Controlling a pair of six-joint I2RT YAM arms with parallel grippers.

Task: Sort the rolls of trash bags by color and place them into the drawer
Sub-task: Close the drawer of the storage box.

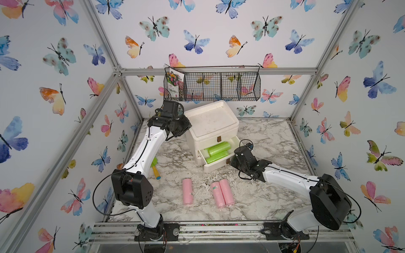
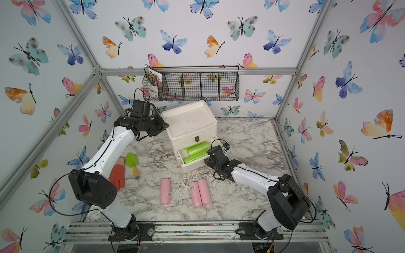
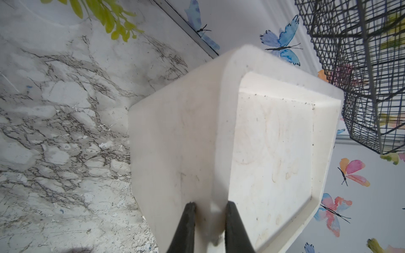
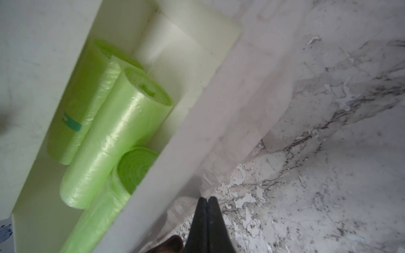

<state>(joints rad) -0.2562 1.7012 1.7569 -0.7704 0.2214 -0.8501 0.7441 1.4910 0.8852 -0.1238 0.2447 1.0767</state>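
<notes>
Beside the drawer [image 4: 175,153], right gripper [image 4: 207,200] sits closed; left gripper [image 3: 211,204] clamps the cabinet [image 3: 175,142].

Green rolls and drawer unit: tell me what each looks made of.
Green rolls: thin, translucent plastic film wound tightly, glossy and crinkled, with layered spiral ends. Drawer unit: probably moulded plastic, off-white and matte, with rounded edges and a speckled, stained top; a dense foam cannot be ruled out.

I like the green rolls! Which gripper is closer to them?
Right. The right gripper is at the drawer front beside the green rolls; the left gripper pinches the cabinet rim above.
</notes>
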